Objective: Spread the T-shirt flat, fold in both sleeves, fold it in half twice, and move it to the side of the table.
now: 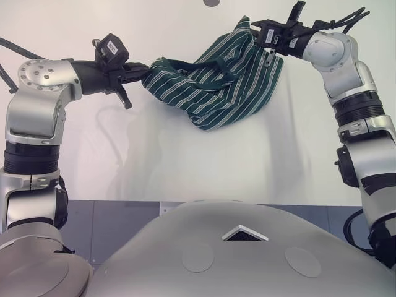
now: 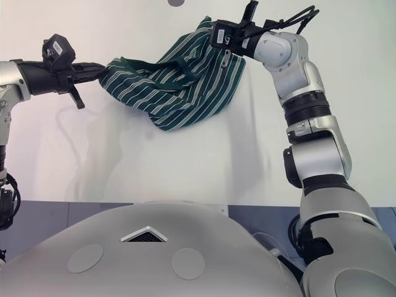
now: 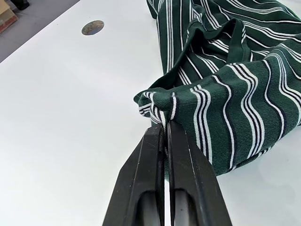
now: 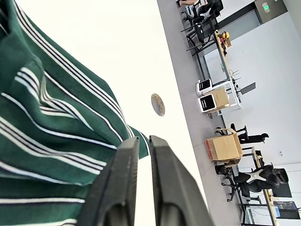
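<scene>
My two black left fingers (image 3: 181,146) are pressed together with only a thin slit between them. Their tips pinch a bunched, rolled edge of the T-shirt (image 3: 235,94). The cloth is dark green and ribbed, with thin white stripes running in groups. From the pinch it spreads away from me in loose folds, one band of fabric crossing over the rest farther off. Beside it lies the white surface (image 3: 70,117), with a small round grey disc (image 3: 92,27) set in it, well apart from the cloth. Past the surface's edge runs a strip of grey floor (image 3: 42,12).
</scene>
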Action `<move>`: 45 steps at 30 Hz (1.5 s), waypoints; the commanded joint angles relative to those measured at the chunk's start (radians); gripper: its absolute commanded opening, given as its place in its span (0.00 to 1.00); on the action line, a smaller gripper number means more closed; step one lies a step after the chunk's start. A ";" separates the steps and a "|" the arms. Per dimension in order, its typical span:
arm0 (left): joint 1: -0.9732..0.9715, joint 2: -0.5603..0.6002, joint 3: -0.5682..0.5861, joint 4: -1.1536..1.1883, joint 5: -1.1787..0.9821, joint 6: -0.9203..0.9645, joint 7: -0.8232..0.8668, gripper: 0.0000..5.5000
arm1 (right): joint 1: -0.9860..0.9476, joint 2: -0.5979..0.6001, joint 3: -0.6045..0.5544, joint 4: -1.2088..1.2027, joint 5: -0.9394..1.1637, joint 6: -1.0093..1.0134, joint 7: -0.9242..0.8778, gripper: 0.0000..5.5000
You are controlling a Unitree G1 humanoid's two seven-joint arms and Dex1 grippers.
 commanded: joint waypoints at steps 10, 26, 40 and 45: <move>-0.013 -0.028 -0.040 0.036 0.038 -0.047 0.006 0.00 | -0.134 0.130 -0.030 0.294 0.042 0.072 -0.006 0.33; -0.180 -0.116 0.051 0.241 0.066 -0.141 0.139 0.00 | -0.125 0.113 -0.423 0.039 0.524 0.462 0.145 0.00; -1.279 -0.380 0.040 1.415 0.326 -0.618 0.551 0.00 | -0.800 0.011 -0.582 0.629 0.509 0.332 -0.234 0.00; -1.361 -0.339 0.066 1.450 0.366 -0.654 0.581 0.00 | -0.857 -0.031 -0.584 0.662 0.484 0.289 -0.200 0.00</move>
